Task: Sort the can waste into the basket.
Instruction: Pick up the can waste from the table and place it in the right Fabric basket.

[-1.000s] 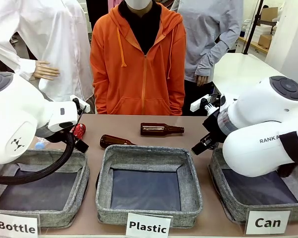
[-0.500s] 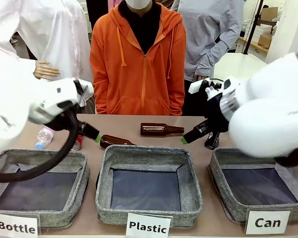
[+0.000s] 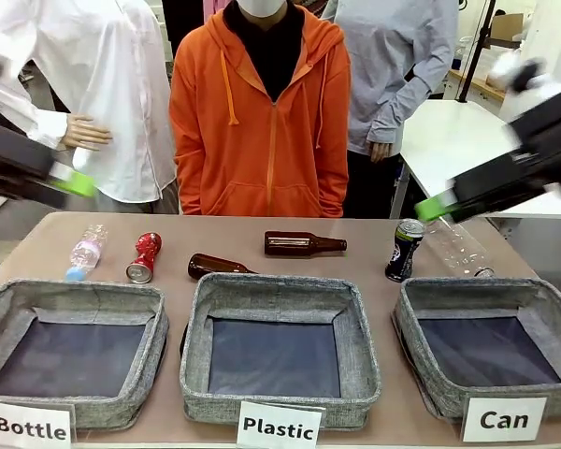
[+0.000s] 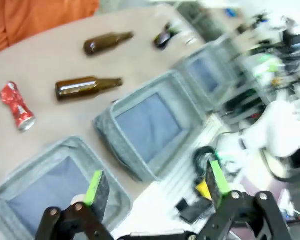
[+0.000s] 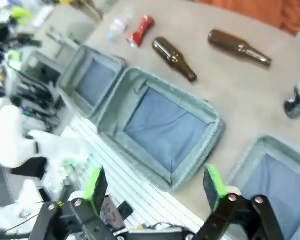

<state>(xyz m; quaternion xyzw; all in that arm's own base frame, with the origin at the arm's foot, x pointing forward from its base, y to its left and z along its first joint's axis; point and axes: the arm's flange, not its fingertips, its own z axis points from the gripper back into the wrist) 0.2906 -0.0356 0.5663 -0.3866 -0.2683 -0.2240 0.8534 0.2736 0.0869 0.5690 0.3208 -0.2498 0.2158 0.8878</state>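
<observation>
1. The left gripper (image 4: 155,182) hangs high over the left end of the table (image 3: 374,234). Its jaws are spread wide with nothing between them (in the front view it is only a smear).
2. The red can (image 3: 145,256) lies on its side on the table, just behind the basket signed "Bottle" (image 3: 75,288). It is below and to the right of that gripper, well apart from it.
3. Its long axis runs from the far side toward the robot, slanting a little left, and one round end faces the robot.
4. The right gripper (image 5: 154,184) hangs high at the right, jaws likewise wide and empty.
5. The black can (image 3: 404,250) stands on the table just behind the far left corner of the basket signed "Can" (image 3: 467,287). It is below and left of the right gripper, not touching it.
6. It stands nearly upright with its silver top up, leaning slightly right.
7. Both cans are outside that basket.
</observation>
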